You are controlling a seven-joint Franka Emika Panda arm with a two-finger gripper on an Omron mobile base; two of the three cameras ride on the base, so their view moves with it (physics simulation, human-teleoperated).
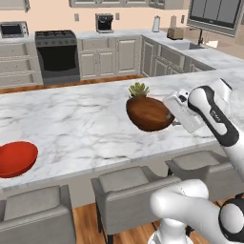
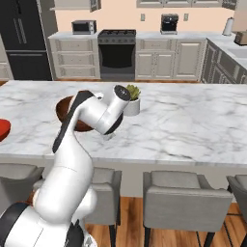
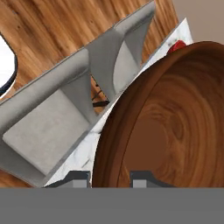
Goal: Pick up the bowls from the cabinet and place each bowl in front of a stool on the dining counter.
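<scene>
Your hand [image 3: 109, 179] is clamped on the round dark brown wooden bowl's [image 1: 148, 113] rim, carrying it; next, lower it onto the white marble surface [image 1: 76, 124] beneath.

Showing a dark brown wood grain on the held bowl [image 1: 148, 114], ringed in lighter streaks inside (clearest in the hand view), and a glossy red on the other bowl [image 1: 16, 158]. Running grey veins through the white marble of the dining counter [image 1: 81, 128]. Wearing plain grey on the stools [image 1: 128, 190], over an orange-brown plank floor [image 3: 52, 30].
</scene>
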